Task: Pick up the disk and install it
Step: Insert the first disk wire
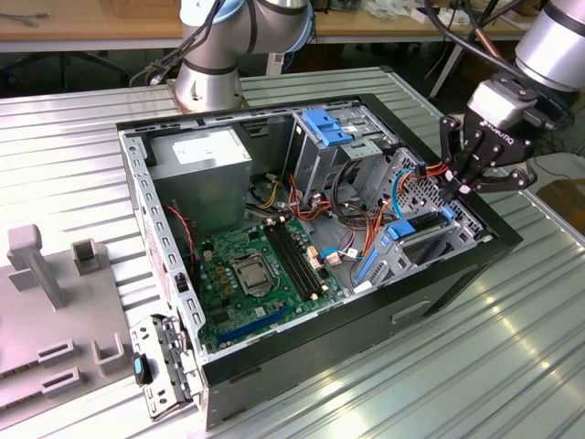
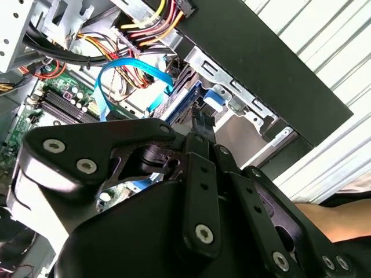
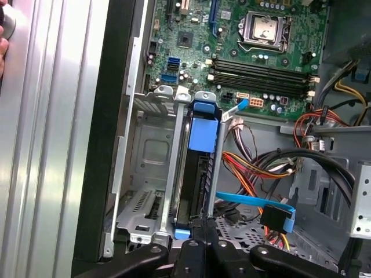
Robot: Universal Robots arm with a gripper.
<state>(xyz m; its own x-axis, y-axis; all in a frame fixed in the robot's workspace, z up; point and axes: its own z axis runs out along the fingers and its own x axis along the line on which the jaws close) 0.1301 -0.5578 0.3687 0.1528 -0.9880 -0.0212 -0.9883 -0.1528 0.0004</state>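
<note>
A: Where's the disk (image 3: 206, 124)?
B: On edge between the rails of the drive cage (image 3: 145, 150), at a corner of the computer case (image 1: 439, 293).
A: The gripper (image 3: 204, 231)?
B: At its near end, aligned with the slot, likely for seating; it is shut, not clamping the disk.

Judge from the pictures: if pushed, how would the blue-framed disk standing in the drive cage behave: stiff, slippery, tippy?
The disk looks like a rigid slab, so it probably would not flex. Held on edge between the metal rails of the drive cage, it likely slides along them rather than tipping. Its blue tab looks thinner, perhaps springy.
</note>
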